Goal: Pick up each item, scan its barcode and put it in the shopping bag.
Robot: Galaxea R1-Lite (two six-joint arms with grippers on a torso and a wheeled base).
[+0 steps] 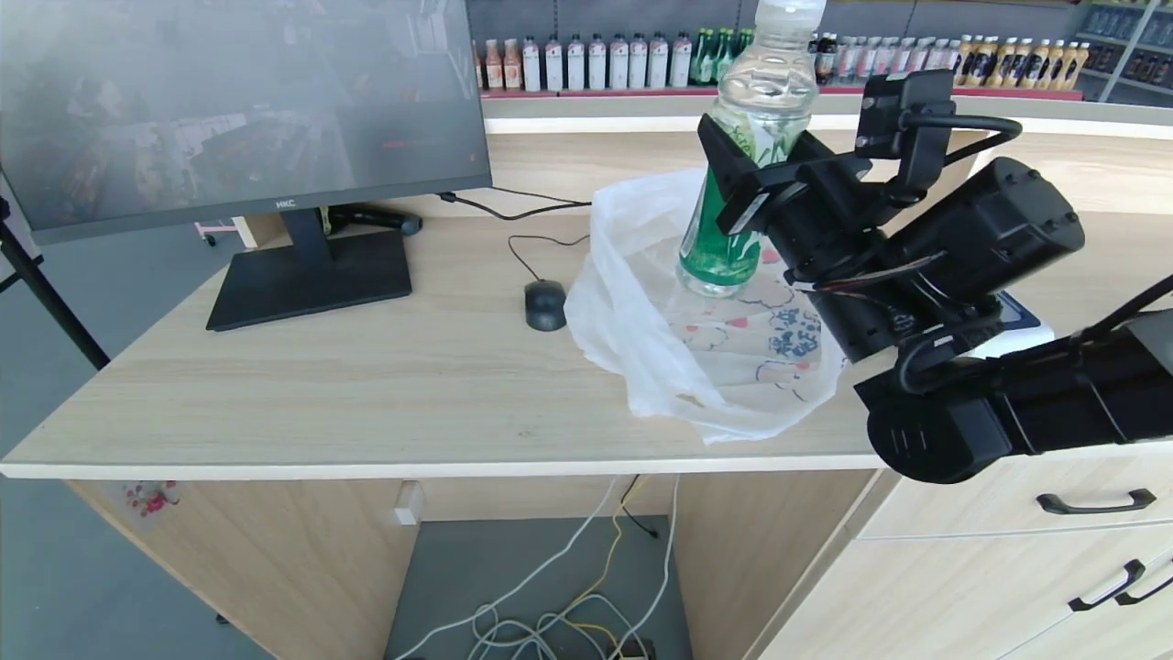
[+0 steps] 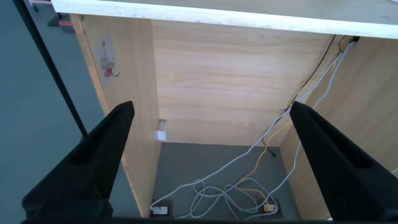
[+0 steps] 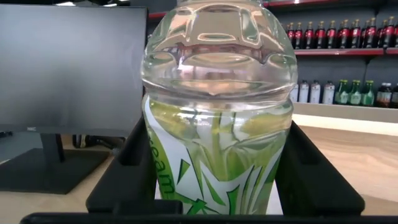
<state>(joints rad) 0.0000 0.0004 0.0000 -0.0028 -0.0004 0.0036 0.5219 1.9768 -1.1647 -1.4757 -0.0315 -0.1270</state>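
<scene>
- Right gripper [image 1: 753, 174] gripped the bottle [image 1: 768, 87] at its green label, upright, over the shopping bag [image 1: 641, 312] on the counter [image 1: 367, 394].
- Left gripper [image 2: 208, 121] stood wide and empty, below the counter edge.
- Judged best: lower straight into the bag's mouth and let go only once the base was supported.

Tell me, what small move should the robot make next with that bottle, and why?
Probably lower the bottle straight down into the shopping bag. The right hand grips it upright, and in the head view it sits over the bag's opening. Whether its barcode was scanned, I cannot tell.
</scene>
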